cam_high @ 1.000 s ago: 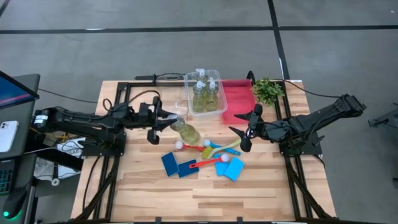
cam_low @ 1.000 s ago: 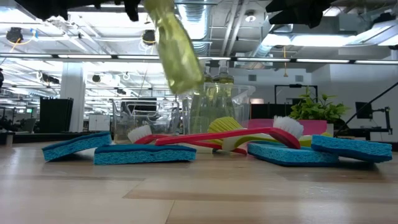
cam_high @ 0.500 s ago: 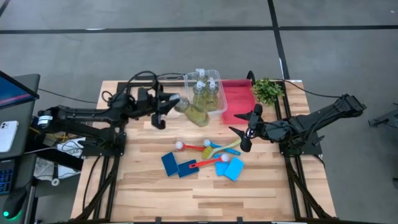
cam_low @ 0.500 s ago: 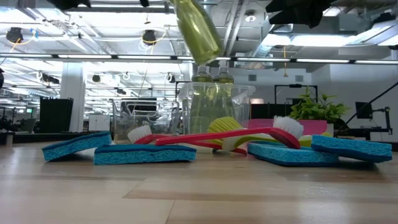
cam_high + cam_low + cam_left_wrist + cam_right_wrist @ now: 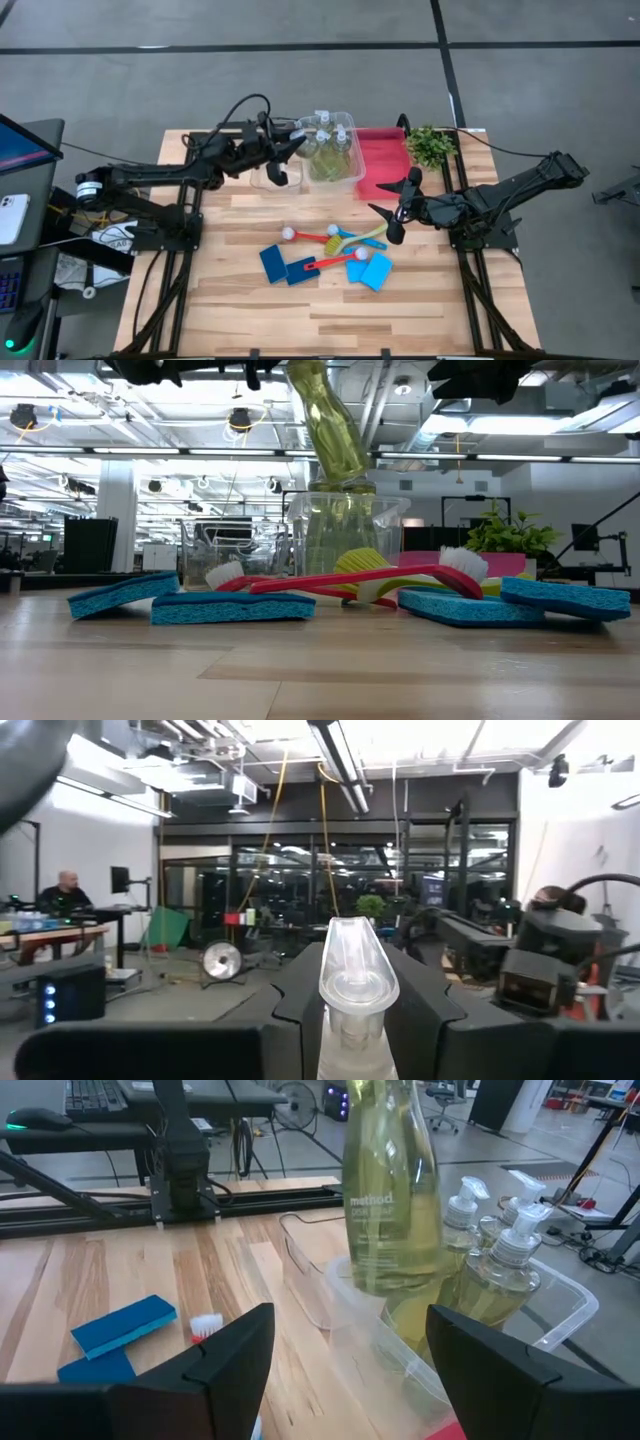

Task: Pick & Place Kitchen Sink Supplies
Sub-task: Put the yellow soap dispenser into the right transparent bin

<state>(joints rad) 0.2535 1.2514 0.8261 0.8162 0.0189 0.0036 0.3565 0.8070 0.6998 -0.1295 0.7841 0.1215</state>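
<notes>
A clear bottle of yellow-green liquid (image 5: pixel 335 435) (image 5: pixel 390 1190) hangs tilted over the clear bin (image 5: pixel 350 175) at the table's far middle, held by my left gripper (image 5: pixel 290 152). Its base (image 5: pixel 350 475) is just above the bin's rim. Several like bottles (image 5: pixel 500 1270) stand upright inside the bin. Blue sponges (image 5: pixel 272 262) and long-handled brushes (image 5: pixel 335 240) lie on the table's middle. My right gripper (image 5: pixel 395 210) (image 5: pixel 350 1380) waits open, to the right of the brushes. My left gripper pinches the bottle's neck just under the clear pump head (image 5: pixel 350 1035) between its two fingers (image 5: pixel 420 1010). The fingers come from the table's left, slanting a little upward. The bottle hangs below them, lifted clear and tilted, base toward the bin.
A red tray (image 5: pixel 385 165) lies right of the bin, and a leafy plant (image 5: pixel 430 145) stands at the far right. A smaller clear bin (image 5: pixel 272 178) sits left of the big one. Bare wood lies along the near edge.
My left gripper has carried the bottle up and toward the table's far edge and right, from above the table's middle to over the bin. The bottle has stayed in the hold, and its base now points toward the bin.
</notes>
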